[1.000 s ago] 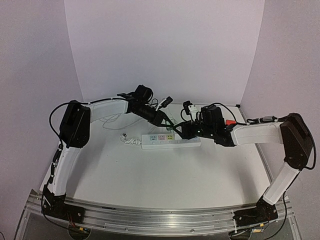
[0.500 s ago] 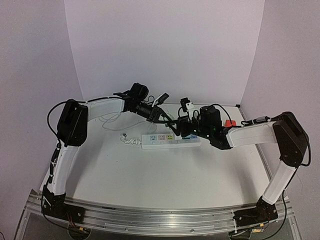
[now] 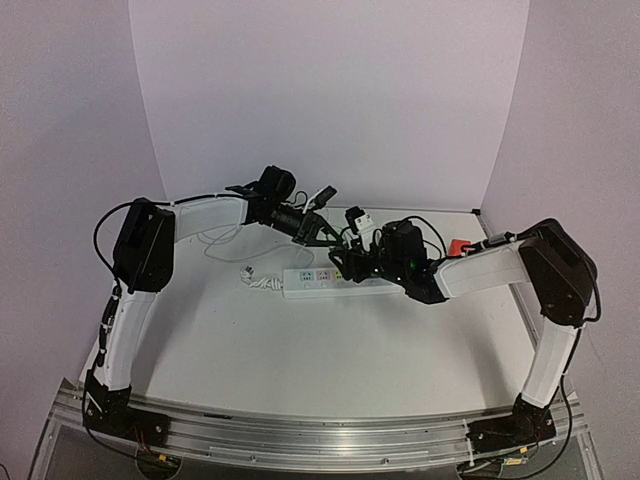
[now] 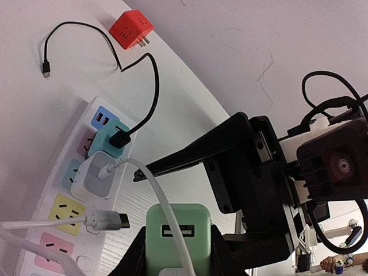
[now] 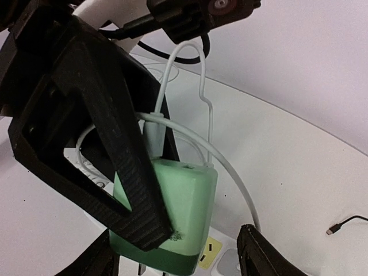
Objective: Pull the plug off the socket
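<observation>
Looks nearly done. Has the green plug (image 4: 177, 230) pinched between the fingers (image 4: 131, 263) of the left gripper (image 3: 318, 236), at the bottom middle of the left wrist view, with a white cable (image 5: 210, 126) looped over its top. Seems to have it off the socket (image 3: 306, 286): holds it above the strip in the top view rather than down on it, and leaves the yellow outlet (image 4: 63, 210) and pink outlet (image 4: 54, 248) at lower left of the left wrist view bare. Shows the prongs under the plug body in the right wrist view. Finds the socket flat on the table (image 3: 300, 350) at the centre of the top view, white cord (image 3: 258, 280) trailing off its left end.

Holds the right gripper (image 3: 348, 266) spread wide and gripping nothing, well above the strip; shows its two fingers at the bottom corners of the right wrist view, well apart, the green plug between them. Probably there to take hold of the plug, though contact not plain to see.

Leaves in the row, at left of the left wrist view, a white adapter (image 4: 92, 178) and a teal adapter (image 4: 108, 140) with a black cable (image 4: 156, 86); likely no part of this job.

Remaining, at a guess: carrying the green plug well clear of the strip, minding the white cable draped close by the right gripper
</observation>
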Robot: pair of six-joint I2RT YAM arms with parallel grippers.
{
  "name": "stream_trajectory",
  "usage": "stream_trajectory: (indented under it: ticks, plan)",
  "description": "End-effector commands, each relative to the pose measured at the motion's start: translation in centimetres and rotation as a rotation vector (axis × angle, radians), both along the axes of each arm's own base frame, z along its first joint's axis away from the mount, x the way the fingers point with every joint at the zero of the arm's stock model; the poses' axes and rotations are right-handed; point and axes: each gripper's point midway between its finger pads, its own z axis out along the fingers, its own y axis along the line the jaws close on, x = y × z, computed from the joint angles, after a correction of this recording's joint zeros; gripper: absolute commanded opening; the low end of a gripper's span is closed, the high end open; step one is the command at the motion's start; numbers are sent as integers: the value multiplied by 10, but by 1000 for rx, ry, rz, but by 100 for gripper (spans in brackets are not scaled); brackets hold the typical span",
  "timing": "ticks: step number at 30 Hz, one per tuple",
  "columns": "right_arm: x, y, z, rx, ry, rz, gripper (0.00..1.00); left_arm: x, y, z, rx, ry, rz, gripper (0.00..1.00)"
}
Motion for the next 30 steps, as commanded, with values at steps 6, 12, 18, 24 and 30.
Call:
stream_trajectory:
  ticks: [6,12,18,24,30]
  plan:
    - [20,15,29,69,-87,-52,57,4,0,35,-31,-47,45,0]
    - [24,18,26,72,-83,-56,45,2,1,34,-35,-35,34,0]
    - [26,18,30,77,-91,-61,17,-1,0,31,-32,-22,27,0]
    - [26,11,27,89,-73,-100,0,-1,0,34,-38,-34,25,2]
    - [21,7,18,101,-33,-106,0,8,1,39,-35,-108,46,70]
